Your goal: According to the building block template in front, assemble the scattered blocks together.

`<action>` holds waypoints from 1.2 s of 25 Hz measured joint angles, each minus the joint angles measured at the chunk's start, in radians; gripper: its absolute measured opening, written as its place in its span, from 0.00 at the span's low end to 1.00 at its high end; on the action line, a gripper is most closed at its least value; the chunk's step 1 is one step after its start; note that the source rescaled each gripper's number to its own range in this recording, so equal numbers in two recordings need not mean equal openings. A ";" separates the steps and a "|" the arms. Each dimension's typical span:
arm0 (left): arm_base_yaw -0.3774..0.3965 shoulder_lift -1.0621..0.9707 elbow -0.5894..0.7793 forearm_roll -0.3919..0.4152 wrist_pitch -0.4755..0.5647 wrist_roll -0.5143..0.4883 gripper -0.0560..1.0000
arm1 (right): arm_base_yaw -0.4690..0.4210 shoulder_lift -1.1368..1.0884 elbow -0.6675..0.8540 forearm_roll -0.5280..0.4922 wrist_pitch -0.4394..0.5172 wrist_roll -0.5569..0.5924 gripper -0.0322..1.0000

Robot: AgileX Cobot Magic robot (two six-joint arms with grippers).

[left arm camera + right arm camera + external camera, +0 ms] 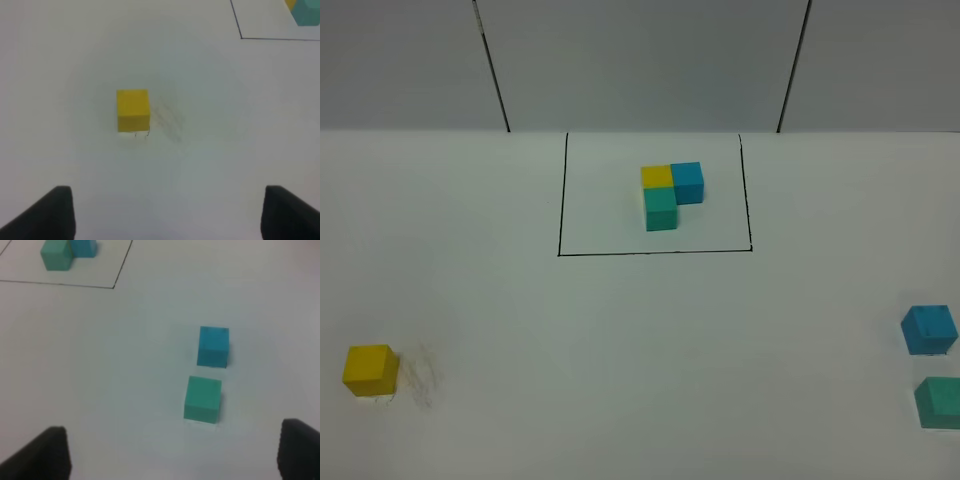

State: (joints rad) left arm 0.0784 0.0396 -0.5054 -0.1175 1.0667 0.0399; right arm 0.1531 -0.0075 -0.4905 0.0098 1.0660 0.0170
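The building block template [670, 192] is an L of yellow, blue and teal-green cubes inside a black-line rectangle at the far middle of the table. A loose yellow block [370, 369] [133, 110] lies at the near left. A loose blue block [929, 329] [213, 346] and a teal-green block [940, 402] [202, 399] lie at the near right, a small gap between them. My left gripper [167, 215] hovers open short of the yellow block, holding nothing. Also open and empty, my right gripper [175, 452] hangs short of the teal-green block. Neither arm shows in the exterior high view.
The white table [640, 340] runs back to a grey wall with two dark seams. Faint scuff marks [420, 378] lie beside the yellow block. A corner of the black frame [242, 37] [114, 287] shows in both wrist views.
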 joint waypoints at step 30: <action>0.000 0.102 -0.049 0.015 -0.048 -0.024 0.96 | 0.000 0.000 0.000 0.000 -0.001 0.001 0.72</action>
State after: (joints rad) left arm 0.0784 0.1421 -0.5547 -0.1029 1.0191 0.0162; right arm 0.1531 -0.0075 -0.4905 0.0098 1.0652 0.0177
